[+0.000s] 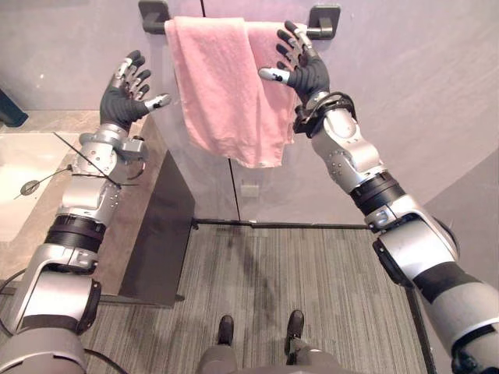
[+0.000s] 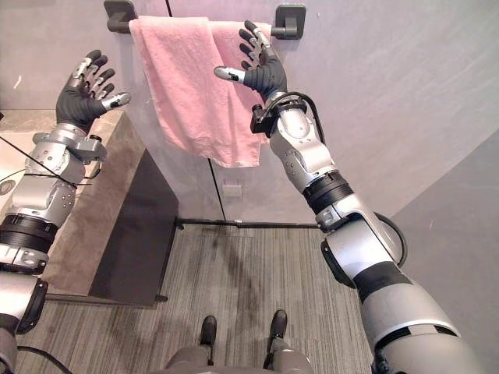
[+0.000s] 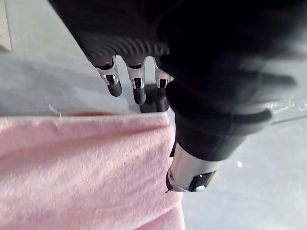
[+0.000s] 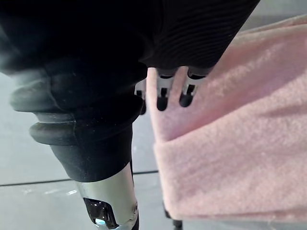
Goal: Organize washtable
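Note:
A pink towel (image 1: 222, 86) hangs folded over a black wall rail (image 1: 323, 17), its lower edge sloping down to the right. My right hand (image 1: 304, 66) is raised at the towel's right edge, just under the rail's right bracket, fingers straight and spread, close to the cloth without gripping it. My left hand (image 1: 125, 97) is up to the left of the towel, apart from it, open with fingers spread. The towel (image 3: 86, 172) lies past the left fingers in the left wrist view, and the right wrist view shows the towel (image 4: 230, 143) beside the straight right fingers.
A stone washtable top (image 1: 23, 179) with a pale basin lies at the lower left, its dark side panel (image 1: 160, 234) dropping to the grey striped floor (image 1: 296, 273). A grey wall stands behind the towel.

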### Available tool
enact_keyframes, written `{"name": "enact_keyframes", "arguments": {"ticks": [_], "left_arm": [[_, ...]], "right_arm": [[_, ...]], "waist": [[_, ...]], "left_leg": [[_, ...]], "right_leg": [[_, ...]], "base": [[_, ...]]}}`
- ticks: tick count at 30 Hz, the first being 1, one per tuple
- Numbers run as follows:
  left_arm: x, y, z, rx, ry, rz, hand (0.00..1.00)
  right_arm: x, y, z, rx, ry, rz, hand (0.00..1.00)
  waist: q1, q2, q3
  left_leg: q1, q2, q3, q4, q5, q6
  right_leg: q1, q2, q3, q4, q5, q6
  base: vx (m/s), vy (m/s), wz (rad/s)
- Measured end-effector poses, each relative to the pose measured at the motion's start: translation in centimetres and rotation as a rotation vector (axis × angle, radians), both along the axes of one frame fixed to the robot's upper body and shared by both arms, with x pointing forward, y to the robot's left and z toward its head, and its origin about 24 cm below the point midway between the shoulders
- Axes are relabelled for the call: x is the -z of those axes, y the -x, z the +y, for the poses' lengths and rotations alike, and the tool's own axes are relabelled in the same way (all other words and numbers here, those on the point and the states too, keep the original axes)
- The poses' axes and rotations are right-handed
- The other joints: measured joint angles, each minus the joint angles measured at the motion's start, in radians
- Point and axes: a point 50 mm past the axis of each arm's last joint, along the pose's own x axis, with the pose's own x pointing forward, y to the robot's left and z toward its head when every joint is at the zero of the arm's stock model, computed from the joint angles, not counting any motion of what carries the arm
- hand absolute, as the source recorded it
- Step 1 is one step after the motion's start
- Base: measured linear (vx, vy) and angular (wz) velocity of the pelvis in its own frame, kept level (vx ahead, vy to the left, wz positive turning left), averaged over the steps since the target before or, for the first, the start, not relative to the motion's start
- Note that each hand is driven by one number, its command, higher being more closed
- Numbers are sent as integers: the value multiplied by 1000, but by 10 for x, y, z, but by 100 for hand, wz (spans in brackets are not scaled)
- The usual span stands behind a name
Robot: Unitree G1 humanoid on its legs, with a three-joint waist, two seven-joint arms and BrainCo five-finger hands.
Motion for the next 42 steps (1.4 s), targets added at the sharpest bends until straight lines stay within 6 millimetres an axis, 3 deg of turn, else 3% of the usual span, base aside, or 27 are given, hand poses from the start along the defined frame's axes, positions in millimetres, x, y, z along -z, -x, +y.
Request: {"name": "enact_keyframes", "arguments": {"ticks": [5, 10, 12, 16, 19, 22, 26, 29, 30, 34, 38, 42], "left_arm": [[10, -6, -23, 92, -71, 60, 0], [-16, -24, -59, 171, -103, 29, 0], [-28, -29, -65, 176, -118, 11, 0], [-45, -39, -80, 182, -85, 1, 0], [-75, -41, -89, 191, -74, -60, 0], [-96, -40, -98, 209, -62, -104, 0], [-111, -37, -100, 217, -12, -148, 0], [-123, -37, -102, 211, 58, -179, 0], [-134, -34, -103, 195, 74, -206, 0], [-158, -29, -104, 165, 99, -259, 0], [-176, -19, -71, 115, 181, -336, 0], [-164, -21, -55, 82, 223, -315, 0]], "right_arm": [[10, -2, 4, -6, 31, 36, 0], [26, -5, 23, -25, 43, 105, 0], [20, -5, 32, -37, 53, 103, 0], [-13, -2, 45, -66, 58, 19, 0], [-37, 3, 53, -85, 60, -43, 0], [-42, 5, 58, -97, 59, -56, 0], [-48, 8, 64, -107, 79, -79, 0], [-79, 16, 69, -109, 79, -160, 0], [-99, 23, 71, -107, 81, -210, 0], [-115, 25, 63, -104, 56, -233, 0], [-138, 31, 54, -115, 33, -287, 0], [-149, 32, 43, -90, 19, -310, 0]], "waist": [[0, 1, 0], [26, 5, 2], [26, 11, 7], [23, 42, 42], [23, 44, 75], [26, 43, 93], [26, 44, 106], [32, 43, 114], [32, 44, 132], [46, 42, 143], [47, 43, 158], [47, 44, 165]], "left_leg": [[-26, -1, -7, 6, 13, -9], [-90, -3, -14, 7, 24, -13], [-115, -5, -14, 7, 31, -13], [-128, -14, -13, 6, 32, -11], [-152, -13, -6, 6, 35, -11], [-172, -5, 15, 6, 38, -16], [-191, -2, 28, 7, 39, -17], [-216, -1, 45, 7, 39, -17], [-220, -2, 51, 8, 39, -17], [-226, -3, 78, 8, 38, -17], [-238, 2, 104, 7, 33, -18], [-223, 17, 133, 7, 34, -16]], "right_leg": [[-25, -1, -13, 2, 11, -6], [-86, -5, -23, 3, 28, -11], [-110, -7, -24, 3, 34, -11], [-122, -17, -25, 3, 38, -6], [-148, -18, -24, 3, 40, -6], [-168, -15, -26, 3, 42, -7], [-188, -15, -24, 3, 46, -6], [-216, -21, -20, 4, 49, -2], [-222, -23, -17, 4, 53, 3], [-233, -25, -7, 4, 54, 4], [-255, -23, 6, 11, 56, 8], [-257, -16, 4, 39, 56, 8]], "base": [[23, 10, 5], [10, 10, 3], [-22, 14, 1], [-50, 44, 1], [-51, 19, -1], [-26, 2, 1], [7, 19, -3], [12, 54, -4], [4, 54, -5], [-4, 58, -8], [-7, 46, -10], [-9, 44, -6]]}}
